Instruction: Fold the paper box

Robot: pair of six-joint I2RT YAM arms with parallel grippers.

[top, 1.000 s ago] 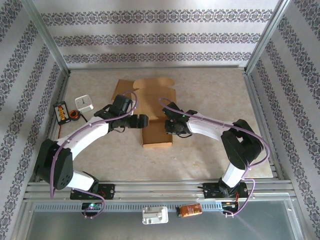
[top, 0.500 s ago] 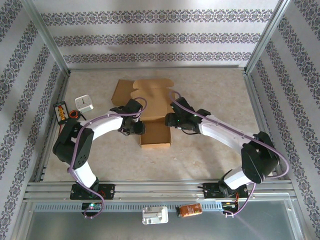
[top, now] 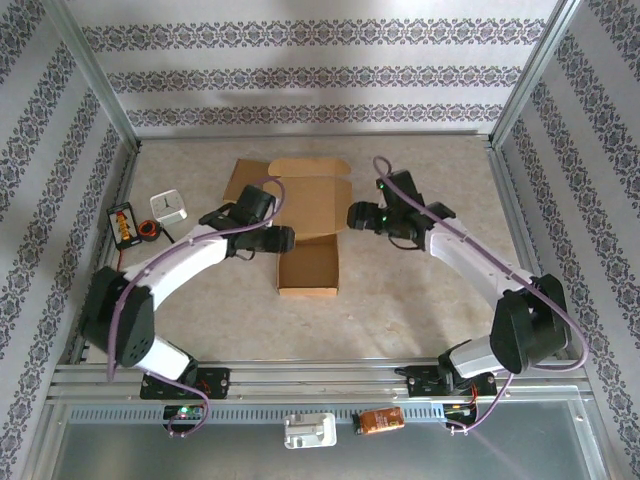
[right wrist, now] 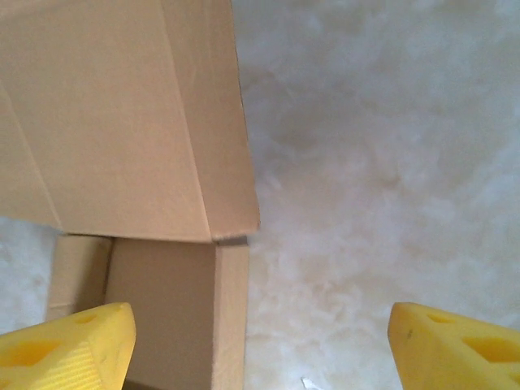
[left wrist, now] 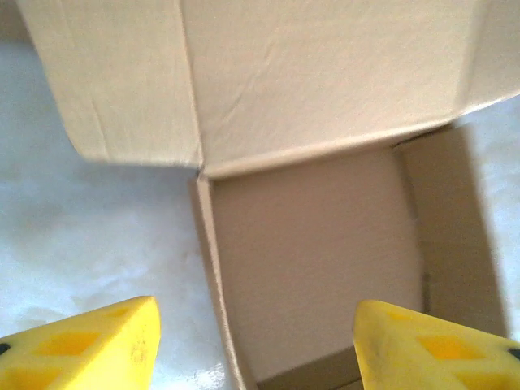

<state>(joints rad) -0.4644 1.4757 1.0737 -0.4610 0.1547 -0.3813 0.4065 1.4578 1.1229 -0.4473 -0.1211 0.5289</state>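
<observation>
While your left hand (top: 285, 240) and right hand (top: 355, 216) both gape empty, the box (top: 310, 268) sits on the surface (top: 420, 300), walls up, lid flap (top: 312, 205) open.

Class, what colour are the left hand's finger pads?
The pads are yellow, clearest in the left wrist view.

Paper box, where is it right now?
In the top view, the paper box sits mid-table between the left gripper and right gripper, its lid open.
</observation>
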